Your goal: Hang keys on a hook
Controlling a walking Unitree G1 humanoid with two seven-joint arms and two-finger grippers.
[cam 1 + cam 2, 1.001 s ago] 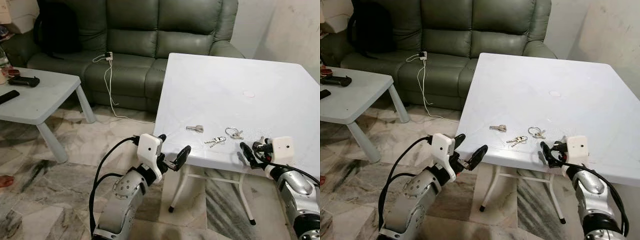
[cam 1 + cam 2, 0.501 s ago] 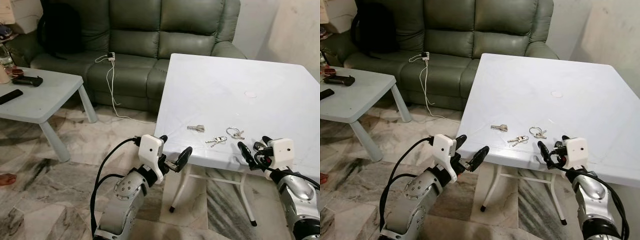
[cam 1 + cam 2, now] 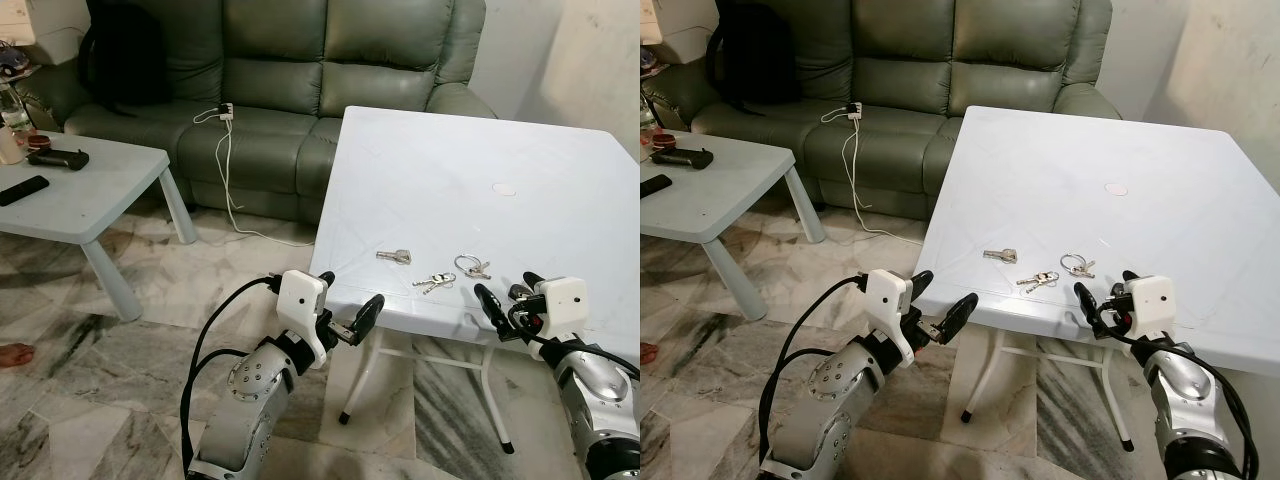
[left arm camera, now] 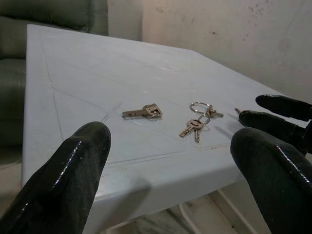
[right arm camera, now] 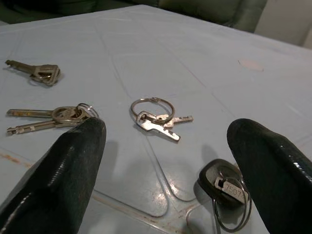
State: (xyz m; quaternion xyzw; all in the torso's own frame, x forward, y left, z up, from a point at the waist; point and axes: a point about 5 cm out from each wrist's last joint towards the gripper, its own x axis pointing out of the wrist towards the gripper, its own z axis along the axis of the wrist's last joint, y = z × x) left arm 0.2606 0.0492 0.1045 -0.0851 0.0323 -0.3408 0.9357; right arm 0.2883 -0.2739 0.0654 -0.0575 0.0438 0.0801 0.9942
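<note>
both grippers, left gripper and right gripper, gape wide, empty, near keys.

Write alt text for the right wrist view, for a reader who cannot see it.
Seen between the open right pincer, four sets of keys lie on a white table: a large ring with keys in the middle, a two-key bunch, a single key farther off, and a black tagged fob nearest the pincer.
</note>
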